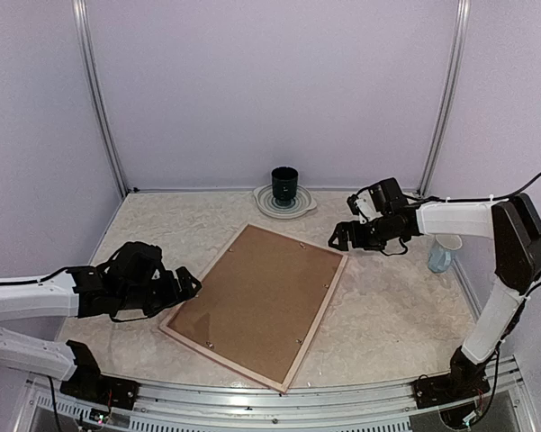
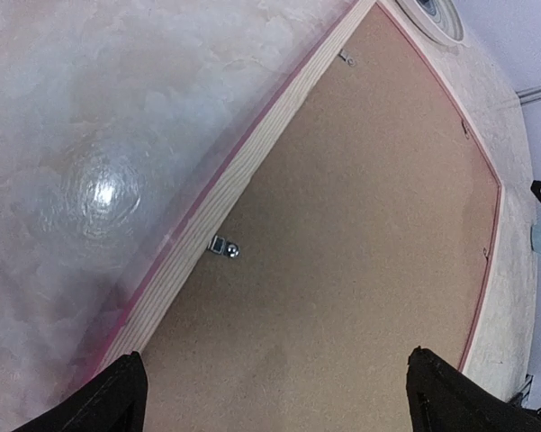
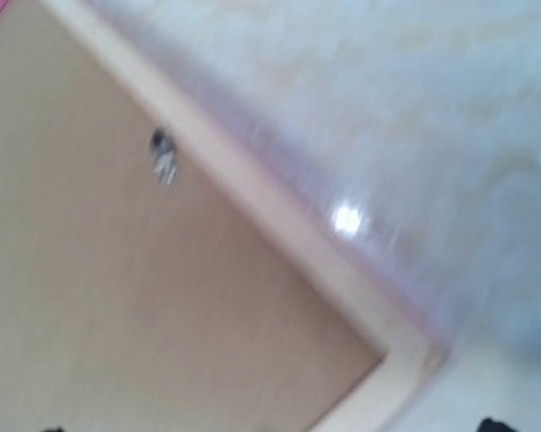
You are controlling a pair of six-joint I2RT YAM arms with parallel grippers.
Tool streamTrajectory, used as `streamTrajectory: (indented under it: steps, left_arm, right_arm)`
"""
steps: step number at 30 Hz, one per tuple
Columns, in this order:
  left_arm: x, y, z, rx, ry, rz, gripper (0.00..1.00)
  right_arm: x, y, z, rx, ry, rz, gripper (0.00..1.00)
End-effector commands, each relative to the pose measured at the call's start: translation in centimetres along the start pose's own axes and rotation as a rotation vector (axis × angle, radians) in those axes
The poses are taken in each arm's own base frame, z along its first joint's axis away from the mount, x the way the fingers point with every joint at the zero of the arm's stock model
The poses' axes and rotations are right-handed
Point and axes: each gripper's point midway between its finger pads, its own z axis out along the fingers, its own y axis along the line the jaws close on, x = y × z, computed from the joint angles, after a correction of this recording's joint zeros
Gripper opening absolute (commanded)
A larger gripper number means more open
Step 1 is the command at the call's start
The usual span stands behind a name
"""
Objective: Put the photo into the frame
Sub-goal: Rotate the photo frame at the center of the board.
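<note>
Brown backing board [image 1: 256,301] faces up inside the frame [image 1: 312,322], which lies face-down and skewed in the middle of the tabletop [image 1: 387,306]. Its pale wood rim is showing, and small metal clips [image 2: 223,246] sit along the inner edge. My left gripper [image 1: 191,286] hangs at the frame's left edge with its fingers [image 2: 117,396] spread wide and grasping nothing. My right gripper [image 1: 338,238] hovers over the far right corner, fingers likewise released, though that wrist view is blurred. At the far edge a dark cup [image 1: 284,183] stands on a pale plate [image 1: 263,203], just beyond the frame's far corner. A bluish cup [image 1: 441,255] sits on the right, under my right arm.
</note>
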Motion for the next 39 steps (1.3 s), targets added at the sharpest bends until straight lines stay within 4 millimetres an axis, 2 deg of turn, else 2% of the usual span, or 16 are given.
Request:
streamTrajectory:
  steps: [1, 10, 16, 24, 39]
  left_arm:
    - [2.5, 2.3, -0.8, -0.068, 0.037, -0.087, 0.99]
    - [5.4, 3.2, -2.0, -0.131, 0.083, -0.132, 0.99]
    - [6.9, 3.6, -2.1, -0.155, 0.121, -0.132, 0.99]
    - [8.1, 4.3, -1.2, -0.163, 0.141, -0.139, 0.99]
    - [7.1, 3.7, 0.5, -0.182, 0.103, -0.107, 0.99]
  right_arm:
    - [-2.2, -0.5, 1.5, -0.006, -0.015, -0.021, 0.99]
    - [-3.1, -1.9, 5.7, -0.023, 0.024, -0.004, 0.99]
    - [-3.3, -2.3, 7.1, -0.044, 0.043, -0.003, 0.99]
    - [-2.6, -2.1, 7.4, -0.074, 0.058, -0.006, 0.99]
    - [0.7, -0.7, 6.2, -0.171, 0.098, 0.034, 0.99]
